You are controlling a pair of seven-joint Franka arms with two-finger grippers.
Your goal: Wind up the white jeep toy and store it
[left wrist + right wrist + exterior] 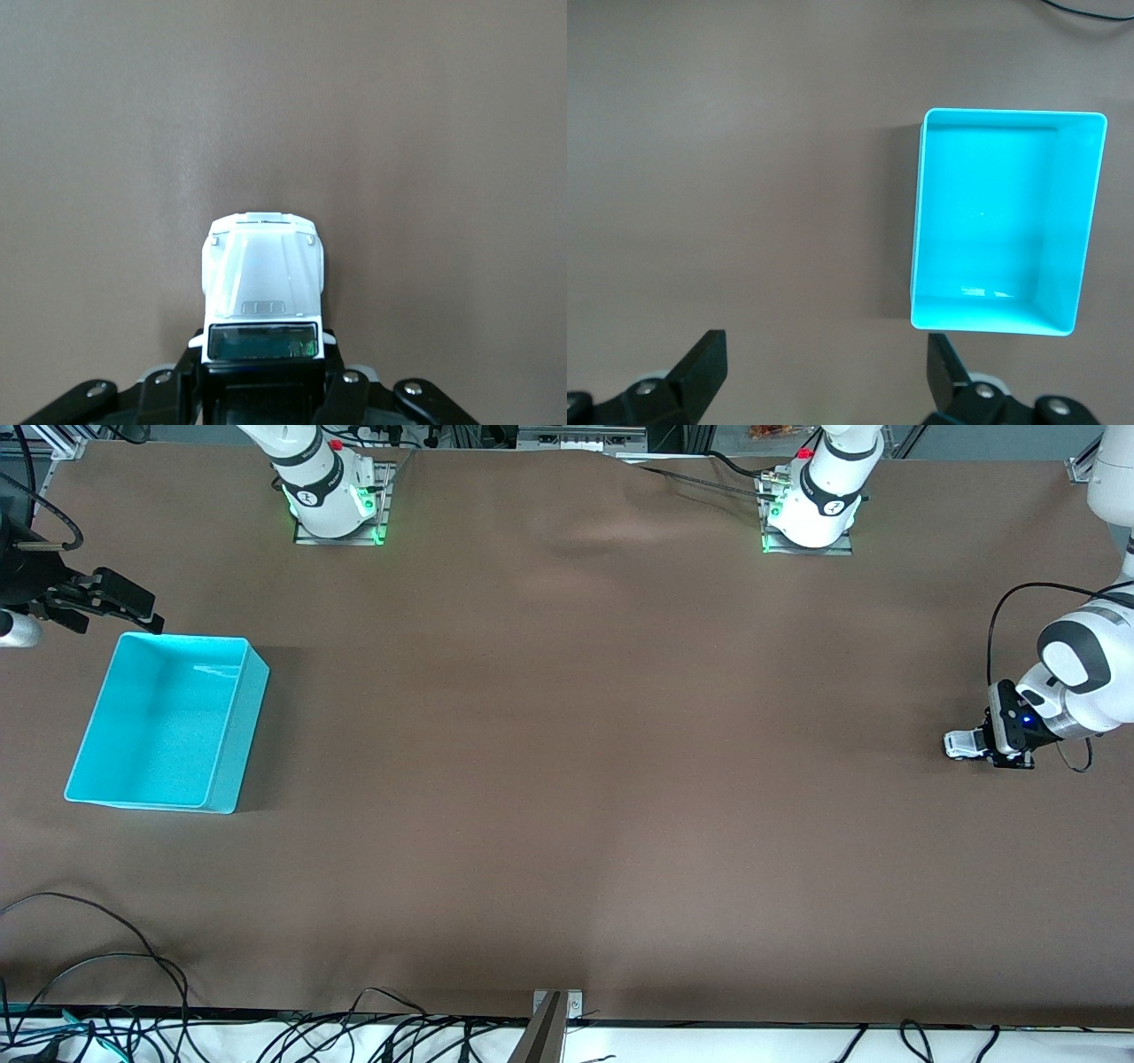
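Currently noted white jeep toy (pixel 961 744) at about 3 o'clock on the front view, out at the left arm's end of the bench (pixel 576 779). Held low, right down at the brown cover; cannot tell whether the wheels touch it. Gripped at the cab end by the left gripper (pixel 983 746), fingers clamped narrow on the toy's flanks. Nose and white hood sticking out clear of the grip, pointing toward the middle of the bench.

From the left wrist view: looking straight down on the toy (pixel 263 283), hood pale, dark windshield just at the edge of the left gripper (pixel 262 372). Black fingers (pixel 190 363) pressed against either side of the body. Nothing but bare brown cover around the car.

Logged turquoise bin (pixel 244 735) at about 9 o'clock on the front view, toward the right arm's end of the bench, well apart from the toy. Standing upright, open top, nothing seen inside.

Spotted right gripper (pixel 133 611) at about 10 o'clock on the front view, up over the bench just beside the bin's corner nearest the robots' bases. Waiting, holding nothing.

From the right wrist view: right gripper (pixel 824 354) spread wide, black fingers (pixel 704 363) far apart with bare cover between them. Bin (pixel 1067 221) seen from above, off to one side of the open gap and not beneath it.
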